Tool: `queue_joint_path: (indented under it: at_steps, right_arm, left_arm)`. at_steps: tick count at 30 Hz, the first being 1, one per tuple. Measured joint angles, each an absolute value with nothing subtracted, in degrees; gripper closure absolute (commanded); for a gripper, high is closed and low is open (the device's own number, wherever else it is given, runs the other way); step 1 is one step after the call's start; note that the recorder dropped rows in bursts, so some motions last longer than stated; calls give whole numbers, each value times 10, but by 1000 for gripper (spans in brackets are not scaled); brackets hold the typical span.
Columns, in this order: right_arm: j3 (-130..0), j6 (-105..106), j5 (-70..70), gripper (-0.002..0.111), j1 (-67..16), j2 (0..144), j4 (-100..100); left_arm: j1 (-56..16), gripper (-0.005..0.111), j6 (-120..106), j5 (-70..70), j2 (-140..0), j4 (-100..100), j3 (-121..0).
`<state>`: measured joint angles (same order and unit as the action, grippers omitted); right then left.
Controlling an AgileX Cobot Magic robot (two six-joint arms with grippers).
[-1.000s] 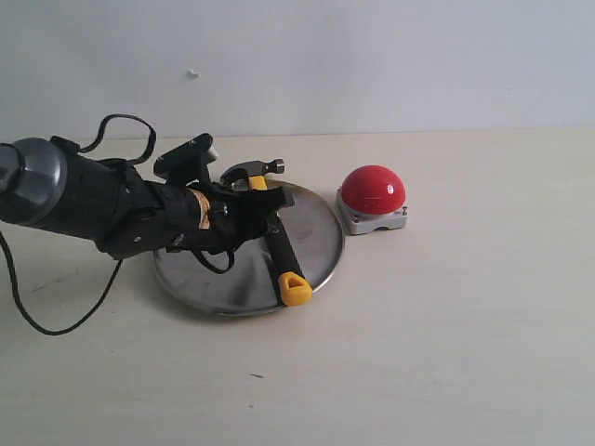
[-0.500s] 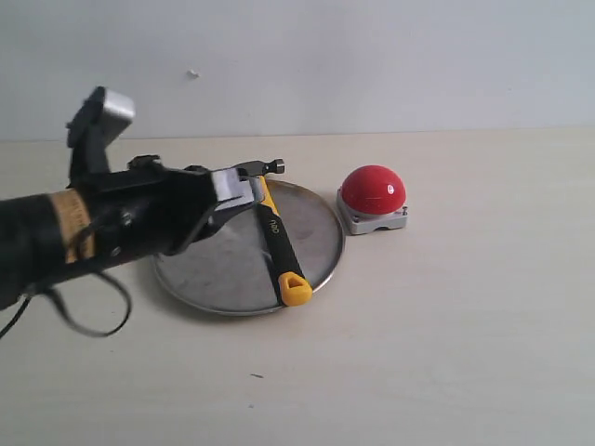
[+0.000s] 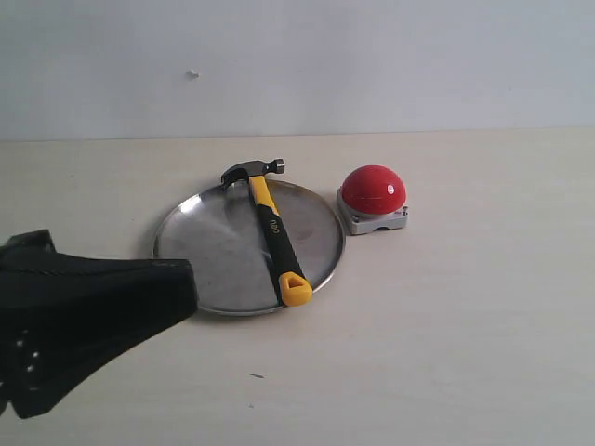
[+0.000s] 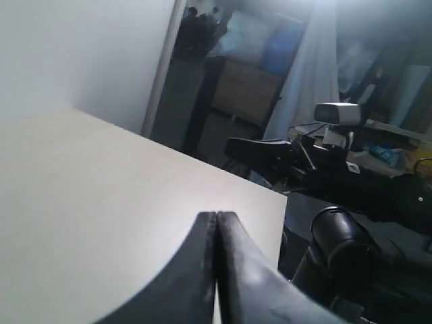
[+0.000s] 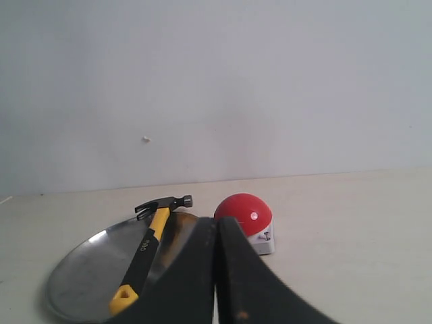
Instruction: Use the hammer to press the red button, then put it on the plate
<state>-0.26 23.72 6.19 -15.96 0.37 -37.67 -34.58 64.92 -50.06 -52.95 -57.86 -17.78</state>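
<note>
Lying on the plate (image 3: 200, 251), head at 12 o'clock, loop at 5, the hammer (image 3: 270, 228) sits 2 o'clock of the nearer left gripper (image 4: 216, 217); it and the right gripper (image 5: 216, 223) are closed, empty.

My rig's left arm (image 3: 93, 311) is matte black, and the left gripper (image 4: 216, 217) and right gripper (image 5: 216, 221) have smooth, curved black fingers.

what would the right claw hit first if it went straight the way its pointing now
Can't tell: in the image the tips of the shut right claw overlap the red button's edge, beside the plate holding the hammer, but depth and height are unclear, so what it would hit first stays open.
</note>
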Motion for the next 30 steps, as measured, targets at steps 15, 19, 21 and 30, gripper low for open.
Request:
queue_joint_path:
  at_steps: [15,19,21,30]
  right_arm:
    - [-3,237,62,108,-160,4,-377]
    - [-3,237,62,108,-160,4,-377]
    - [-3,237,62,108,-160,4,-377]
    - [-3,237,62,108,-160,4,-377]
  left_arm:
    - [-292,107,695,-210,-334,-564,-85]
    - [-237,107,701,-168,-195,-556,-19]
    - [-211,107,720,-131,-135,-552,-6]
    - [-156,107,789,45,-3,-559,0]
